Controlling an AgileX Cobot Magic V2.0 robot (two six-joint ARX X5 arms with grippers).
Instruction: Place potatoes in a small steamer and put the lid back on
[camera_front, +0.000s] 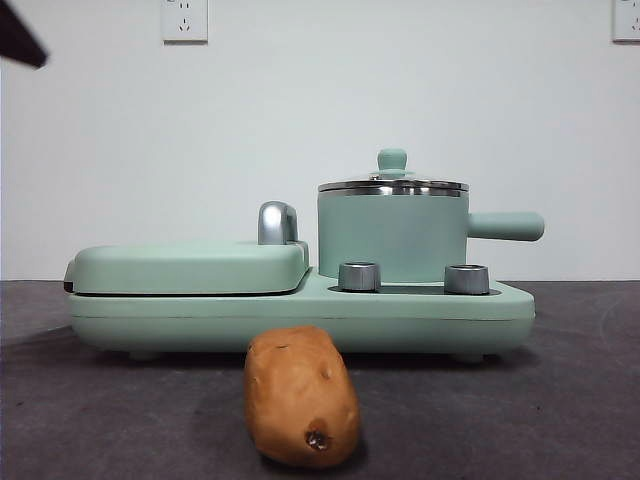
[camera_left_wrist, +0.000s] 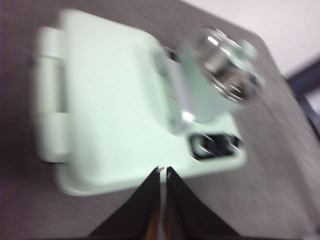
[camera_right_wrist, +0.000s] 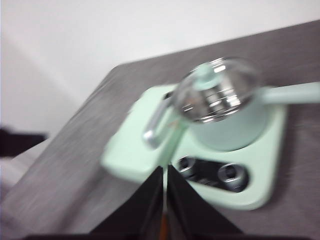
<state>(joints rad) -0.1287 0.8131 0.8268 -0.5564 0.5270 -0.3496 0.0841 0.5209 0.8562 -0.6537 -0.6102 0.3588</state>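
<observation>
The orange-brown potato (camera_front: 301, 397) lies on the dark table in front of the mint-green appliance, its dark pitted spot facing the camera. The small steamer (camera_front: 394, 235) stands on the appliance's right half with its stubby handle pointing right. The glass lid (camera_front: 393, 184) with its mint knob sits on it. The steamer also shows in the left wrist view (camera_left_wrist: 220, 75) and the right wrist view (camera_right_wrist: 225, 110), both blurred. My left gripper (camera_left_wrist: 162, 172) is shut and empty, high above the appliance. My right gripper (camera_right_wrist: 164, 172) is shut and empty, also high above it. The potato just shows at the bottom of both wrist views.
The flat mint-green griddle (camera_front: 190, 266) with a chrome handle (camera_front: 277, 222) takes the appliance's left half. Two steel knobs (camera_front: 360, 276) sit on the base below the steamer. A black arm tip (camera_front: 20, 40) shows at the top left corner. A white wall stands behind.
</observation>
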